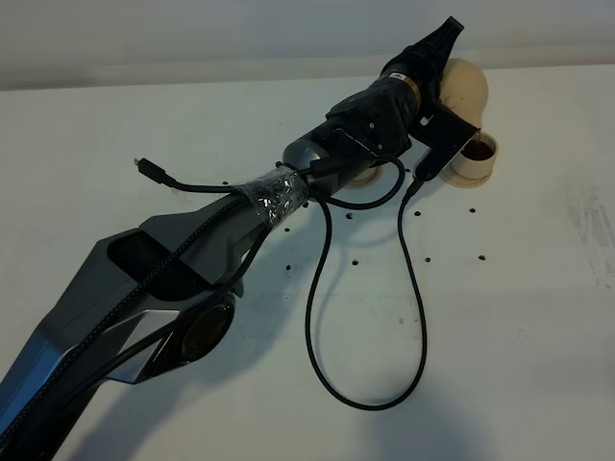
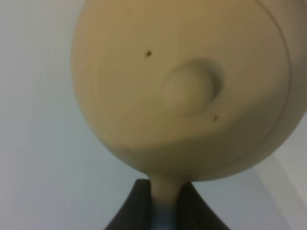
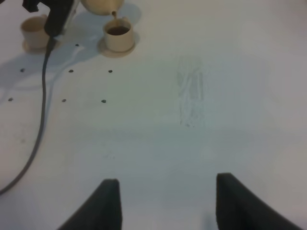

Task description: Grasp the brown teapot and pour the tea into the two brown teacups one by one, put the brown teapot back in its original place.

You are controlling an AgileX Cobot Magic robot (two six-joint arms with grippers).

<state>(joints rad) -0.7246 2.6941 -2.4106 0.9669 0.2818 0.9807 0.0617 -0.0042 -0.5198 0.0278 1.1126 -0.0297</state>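
The brown teapot hangs tilted, spout down, over the right teacup. That cup stands on its small saucer and holds dark tea. My left gripper is shut on the teapot's handle. In the left wrist view the teapot fills the frame, and my fingers pinch the handle. The second teacup shows in the right wrist view, next to the filled cup and the teapot. My right gripper is open and empty over bare table. The teapot's wide saucer is not visible.
My left arm stretches across the white table from the lower left. A loose black cable loops down from the wrist onto the table. Several small dark specks lie in front of the cups.
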